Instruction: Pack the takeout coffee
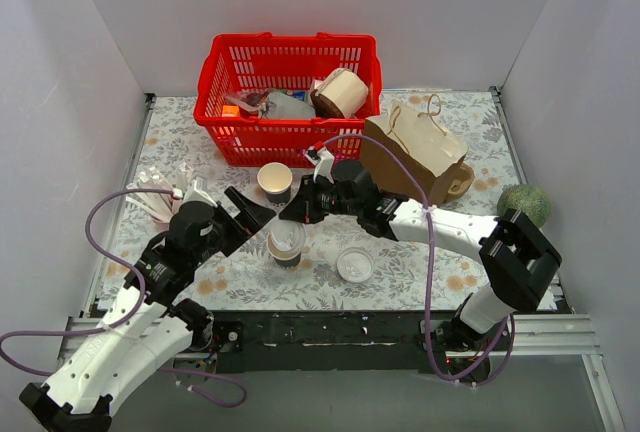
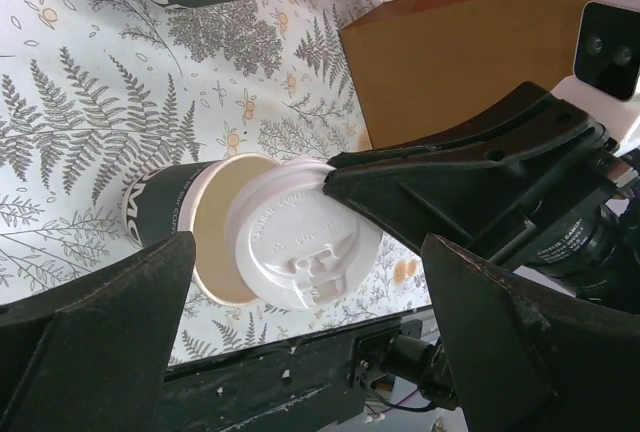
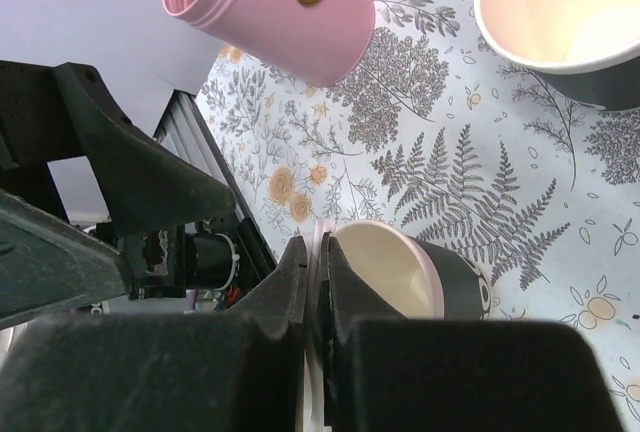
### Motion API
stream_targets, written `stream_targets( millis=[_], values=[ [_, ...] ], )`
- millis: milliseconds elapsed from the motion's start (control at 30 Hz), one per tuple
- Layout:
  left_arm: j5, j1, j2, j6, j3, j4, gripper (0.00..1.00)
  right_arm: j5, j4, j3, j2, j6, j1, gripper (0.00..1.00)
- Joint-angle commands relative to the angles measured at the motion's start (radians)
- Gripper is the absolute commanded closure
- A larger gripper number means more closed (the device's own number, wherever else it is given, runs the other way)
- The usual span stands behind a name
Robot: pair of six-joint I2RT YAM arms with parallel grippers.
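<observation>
Right gripper (image 3: 315, 252) pinches the lid (image 2: 285, 237), tipping it onto the cup (image 2: 160, 202); left gripper (image 2: 305, 252) waits wide open nearby, maybe to steady them.

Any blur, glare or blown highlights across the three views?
Top external: even diffuse light, soft shadows, sharp throughout. Left wrist: white lid crisp, own jaws dark and soft up close. Right wrist: own jaws a dark blurred mass along the bottom; inside of the cup at top right nearly washed out.

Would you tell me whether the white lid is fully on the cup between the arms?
Not fully on: the lid, pinched at its edge by the right gripper, sits offset, so the cup shows its cream inside.
</observation>
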Motion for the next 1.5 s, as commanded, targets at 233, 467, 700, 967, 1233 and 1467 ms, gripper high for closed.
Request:
stream_targets(
  millis=[233,467,700,967,1233,1467],
  values=[
    [0.068,0.005,-0.020,-0.061,-0.107,0.082,0.02,0.015,0.067,-0.039,0.026,0.022,0.006,0.91],
    [0.105,0.005,-0.025,-0.067,-0.141,0.096,0.02,0.030,0.037,-0.023,0.038,0.011,0.004,0.74],
    [0.106,0.005,0.007,-0.067,-0.144,0.093,0.02,0.070,-0.031,0.000,0.018,-0.012,0.004,0.60],
    [0.083,0.005,0.026,-0.076,-0.152,0.061,0.02,0.079,-0.109,0.030,-0.001,-0.055,0.004,0.52],
    [0.148,0.005,0.029,-0.050,-0.163,0.090,0.02,0.015,-0.190,0.050,-0.002,-0.063,0.004,0.50],
    [0.209,0.005,0.026,-0.038,-0.190,0.122,0.02,0.024,-0.212,0.046,-0.008,-0.063,0.004,0.48]
  ],
)
